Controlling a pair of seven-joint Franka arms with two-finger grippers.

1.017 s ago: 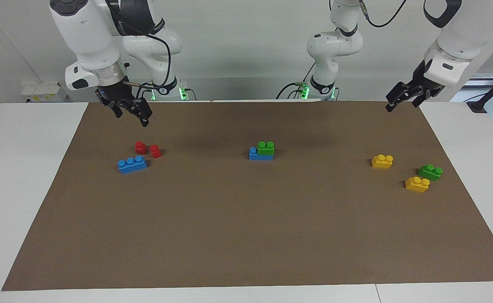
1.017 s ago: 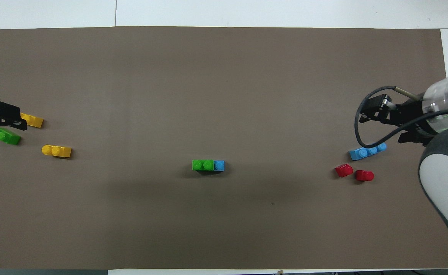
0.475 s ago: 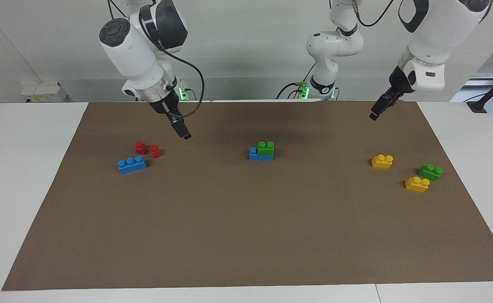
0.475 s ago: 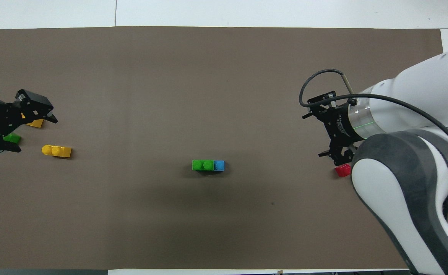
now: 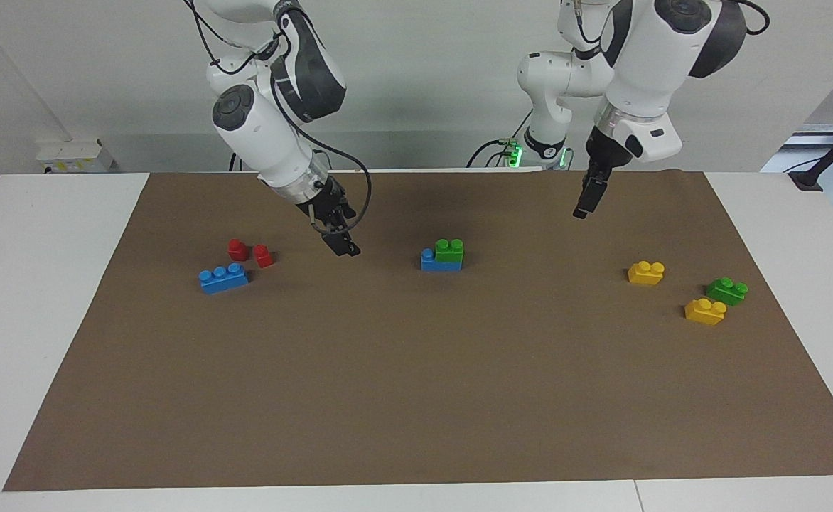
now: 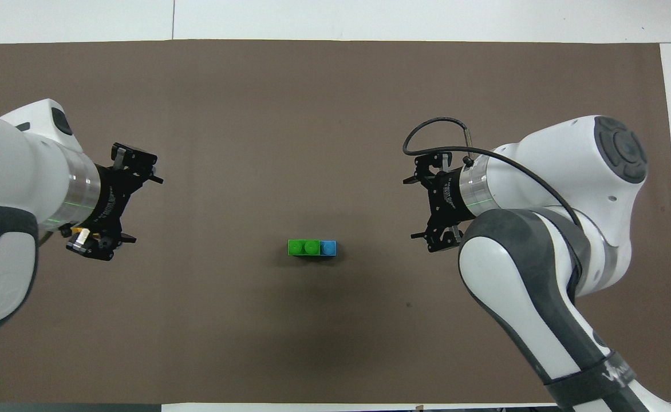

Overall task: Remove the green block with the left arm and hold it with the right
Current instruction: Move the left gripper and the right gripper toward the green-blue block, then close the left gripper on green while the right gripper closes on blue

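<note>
Brown mat (image 5: 416, 398), arm-hidden side bricks

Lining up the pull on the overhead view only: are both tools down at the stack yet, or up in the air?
Observer: Both are in the air. The left tool and the right tool hang over the bare mat, one on either side of the green block.
Operator: Is that block flat on the mat?
Observer: No, it sits on a blue brick, with one blue stud uncovered.
Operator: Anything under my left arm?
Observer: A second green block and two yellow blocks.
</note>
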